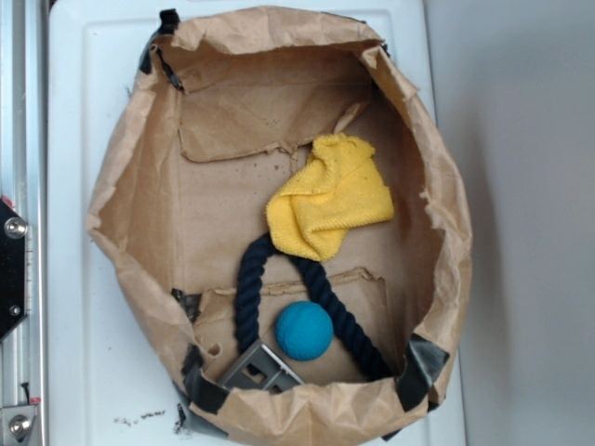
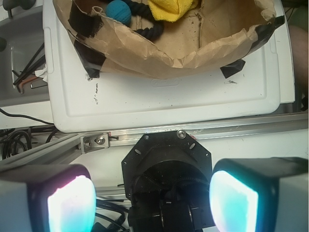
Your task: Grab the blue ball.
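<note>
Blue ball (image 1: 304,331) sits on the floor of the brown paper bag (image 1: 121,186), near the bag's lower rim in the exterior view, inside the loop of the dark navy rope (image 1: 249,297). Rope's right leg touches or nearly touches the ball; left leg is just beside it with a thin gap. A grey metal bracket (image 1: 260,369) lies just beside the ball toward the lower-left, against the bag wall. Yellow cloth (image 1: 332,197) is crumpled over the top of the rope loop, apart from the ball. Bag walls stand up all round, rim crumpled and torn in places, black tape (image 1: 423,362) at the corners. Open room: bare cardboard floor on the left half and top of the bag; around the ball it's tight, with rope on both sides and the bracket and wall below. Bag rests on a white tray (image 2: 169,101), which leaves a bare strip toward the aluminium rail (image 2: 231,128). Hand (image 2: 152,200) is outside the bag, out past that rail per the wrist view, both pads (image 2: 72,205) spread wide apart with nothing between them. Ball shows at the top-left edge of the wrist view. No readable labels or writing anywhere.
</note>
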`<action>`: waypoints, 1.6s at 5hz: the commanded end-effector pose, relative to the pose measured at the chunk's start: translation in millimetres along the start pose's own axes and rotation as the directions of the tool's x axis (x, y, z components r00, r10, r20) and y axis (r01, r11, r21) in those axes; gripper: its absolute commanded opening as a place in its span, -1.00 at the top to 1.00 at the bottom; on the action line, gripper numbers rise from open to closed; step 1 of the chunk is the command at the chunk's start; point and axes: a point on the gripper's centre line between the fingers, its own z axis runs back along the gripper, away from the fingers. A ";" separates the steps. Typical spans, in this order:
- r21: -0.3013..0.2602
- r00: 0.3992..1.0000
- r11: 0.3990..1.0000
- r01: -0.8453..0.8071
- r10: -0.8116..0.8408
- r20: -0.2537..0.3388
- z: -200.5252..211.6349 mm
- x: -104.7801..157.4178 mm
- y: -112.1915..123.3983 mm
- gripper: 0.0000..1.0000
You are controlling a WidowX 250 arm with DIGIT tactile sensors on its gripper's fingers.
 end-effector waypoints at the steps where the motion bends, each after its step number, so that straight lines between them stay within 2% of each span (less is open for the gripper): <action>1: 0.000 1.000 1.000 0.000 0.000 0.000 0.0 0.0 0.0 -1.00; 2: -0.049 0.995 0.994 -0.096 0.098 0.033 -7.5 38.8 -5.1 -1.00; 3: -0.058 0.981 0.984 -0.170 0.175 0.088 -16.9 63.4 1.2 -1.00; 4: -0.086 0.947 0.950 -0.300 0.308 0.092 -31.5 87.8 12.2 -1.00; 5: -0.157 0.890 0.893 -0.422 0.441 0.115 -46.4 101.2 23.1 -1.00; 7: -0.147 0.825 0.831 -0.537 0.553 0.113 -75.7 121.2 31.6 -1.00; 8: -0.148 0.822 0.830 -0.538 0.556 0.124 -96.9 133.5 22.6 -1.00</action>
